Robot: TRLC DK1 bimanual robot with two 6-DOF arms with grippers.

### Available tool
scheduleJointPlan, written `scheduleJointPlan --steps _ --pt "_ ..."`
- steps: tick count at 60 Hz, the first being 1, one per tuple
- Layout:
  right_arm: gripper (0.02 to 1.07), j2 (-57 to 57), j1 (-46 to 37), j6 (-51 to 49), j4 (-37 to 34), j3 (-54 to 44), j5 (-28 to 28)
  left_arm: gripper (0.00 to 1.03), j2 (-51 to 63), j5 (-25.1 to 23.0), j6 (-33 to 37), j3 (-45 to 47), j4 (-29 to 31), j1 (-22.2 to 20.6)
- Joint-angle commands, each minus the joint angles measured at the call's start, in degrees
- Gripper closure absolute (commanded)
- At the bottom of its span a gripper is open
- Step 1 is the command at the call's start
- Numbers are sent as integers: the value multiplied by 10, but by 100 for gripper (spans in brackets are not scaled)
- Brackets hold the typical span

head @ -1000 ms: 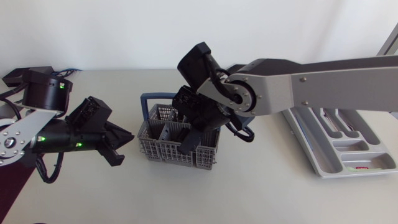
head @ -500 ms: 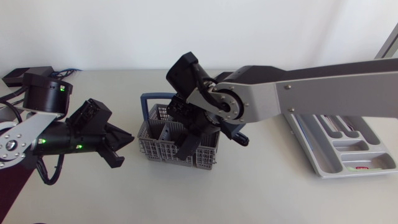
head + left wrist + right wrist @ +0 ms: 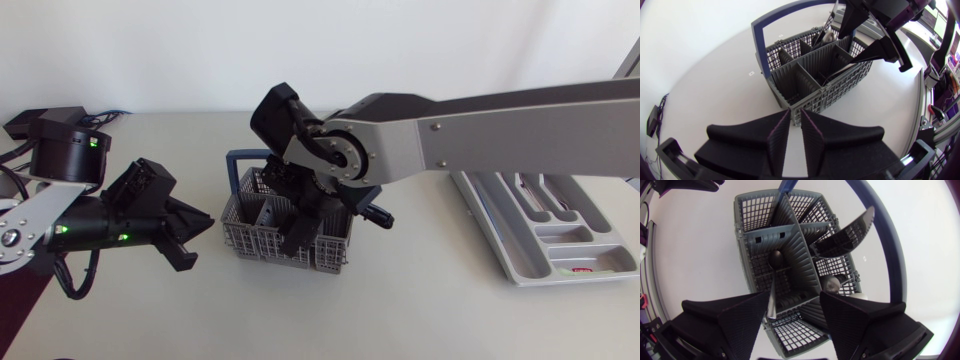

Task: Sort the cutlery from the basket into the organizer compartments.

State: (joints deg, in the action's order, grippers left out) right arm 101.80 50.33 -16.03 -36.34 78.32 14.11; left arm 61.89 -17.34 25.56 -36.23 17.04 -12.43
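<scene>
Grey plastic mesh forms the cutlery basket with the blue hoop handle (image 3: 240,240), and our right gripper (image 3: 792,315) hangs straight over it with its two black wedge fingers spread wide and nothing held between them; under that gap sit the basket's ribbed inner walls, meeting in a cross; a slim silvery metal handle (image 3: 771,297) stands in one compartment just beside the inner edge of one finger, though we cannot tell whether they touch; a rounded shiny metal end (image 3: 831,284) shows in another compartment close to the other finger; ahead of the fingers a dark rounded piece (image 3: 776,259) rests against a divider, and we cannot tell what kind of cutlery it is; farther ahead a shiny serrated knife blade leans across a compartment; our left gripper (image 3: 795,130) sits low over the white table (image 3: 400,310), its fingers drawn to a narrow slit and holding nothing, with a corner of the basket just ahead of its tips; the light grey plastic organizer tray (image 3: 560,240) lies well apart from both grippers, on the side of our right arm's silver-grey link (image 3: 500,140) away from the basket, and we cannot make out what its compartments hold.
</scene>
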Motion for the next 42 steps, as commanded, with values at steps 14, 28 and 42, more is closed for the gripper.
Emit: scheduleJointPlan --steps 14,28,42 --pt "32 -46 0 29 -15 -30 5 85 -5 -4 10 10 1 0" --pt "32 -124 -2 33 -7 -106 4 85 57 -4 34 -16 -38 46" --pt "32 -204 -17 32 12 -178 -3 86 133 -27 36 -52 -65 85"
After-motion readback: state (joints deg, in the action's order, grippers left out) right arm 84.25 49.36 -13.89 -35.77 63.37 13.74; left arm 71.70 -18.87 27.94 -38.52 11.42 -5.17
